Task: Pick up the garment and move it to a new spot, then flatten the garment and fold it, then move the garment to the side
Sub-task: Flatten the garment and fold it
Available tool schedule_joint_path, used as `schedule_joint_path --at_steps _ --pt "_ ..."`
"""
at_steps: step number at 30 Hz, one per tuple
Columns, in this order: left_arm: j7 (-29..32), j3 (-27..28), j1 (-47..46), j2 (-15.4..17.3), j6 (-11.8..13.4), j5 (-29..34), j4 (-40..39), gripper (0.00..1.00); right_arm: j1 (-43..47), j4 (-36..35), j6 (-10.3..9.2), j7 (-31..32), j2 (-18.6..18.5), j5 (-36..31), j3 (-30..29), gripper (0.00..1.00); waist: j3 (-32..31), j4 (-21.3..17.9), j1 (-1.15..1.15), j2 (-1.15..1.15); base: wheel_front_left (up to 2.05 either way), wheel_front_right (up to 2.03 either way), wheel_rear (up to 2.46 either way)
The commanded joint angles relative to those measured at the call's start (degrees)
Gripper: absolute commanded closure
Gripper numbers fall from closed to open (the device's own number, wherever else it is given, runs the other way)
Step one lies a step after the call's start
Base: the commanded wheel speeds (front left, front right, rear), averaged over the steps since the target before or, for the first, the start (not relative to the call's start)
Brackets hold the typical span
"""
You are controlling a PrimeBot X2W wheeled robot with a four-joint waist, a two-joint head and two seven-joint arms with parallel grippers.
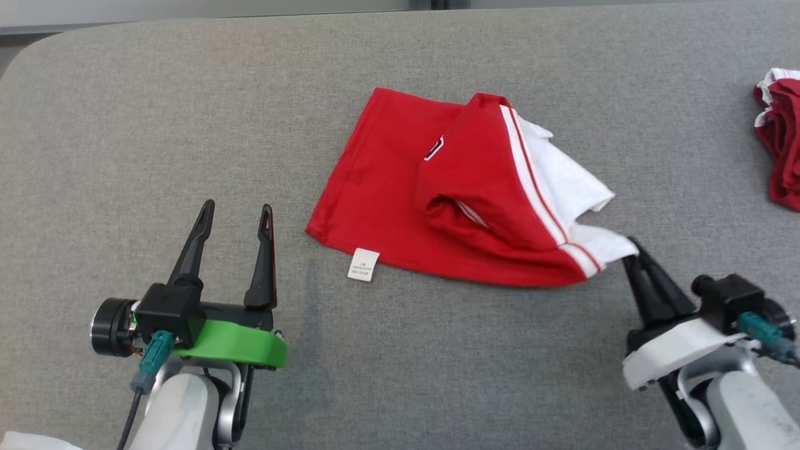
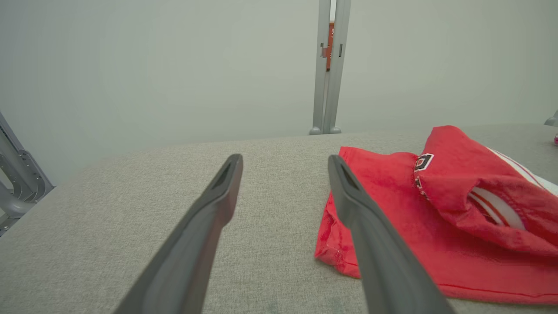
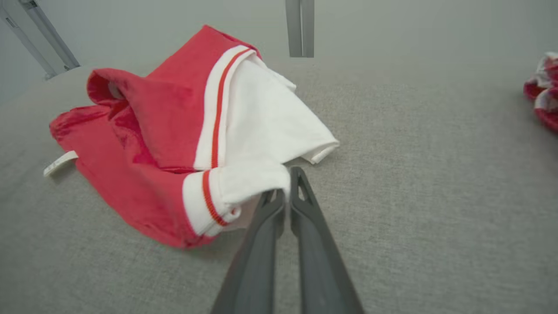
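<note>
Grey table (image 1: 125,125): right pincer (image 1: 630,248) pinches garment (image 1: 387,187) corner, left pincer (image 1: 238,214) gapes; spare clothes (image 1: 781,144) aside.

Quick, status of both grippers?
Left gripper: open, holding nothing, beside the red and white garment.
Right gripper: shut on the garment's white corner.

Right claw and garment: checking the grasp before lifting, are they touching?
Touching. The right wrist view shows the right claw shut on a white corner of the garment.
</note>
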Motion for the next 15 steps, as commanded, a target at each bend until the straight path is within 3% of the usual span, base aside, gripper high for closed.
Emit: schedule_joint_path --at_steps 1,7,11,15 --pt "-0.3 0.1 -0.5 -0.1 0.0 -0.1 0.1 0.0 -0.8 -1.8 -0.02 -0.7 -0.6 -1.5 -2.3 1.0 -0.1 -0.2 0.0 0.0 0.0 0.0 0.0" --pt "-0.5 0.2 -0.5 0.0 0.0 -0.1 -0.1 0.0 0.9 -10.8 -0.02 -1.3 1.0 -11.0 -12.5 1.0 0.1 -0.9 0.0 0.0 0.0 0.0 0.0" --pt "-0.5 0.0 -0.6 -0.2 -0.3 -0.3 0.2 0.0 4.6 -11.4 -0.02 0.5 3.4 -12.9 -12.8 1.0 0.3 -1.3 0.0 0.0 0.0 0.0 0.0" --pt "-0.5 -0.2 -1.0 -0.2 -0.4 -0.1 0.4 0.0 8.0 -7.0 -0.02 1.1 5.9 -11.3 -11.2 1.0 0.4 -1.7 0.0 0.0 0.0 0.0 0.0"
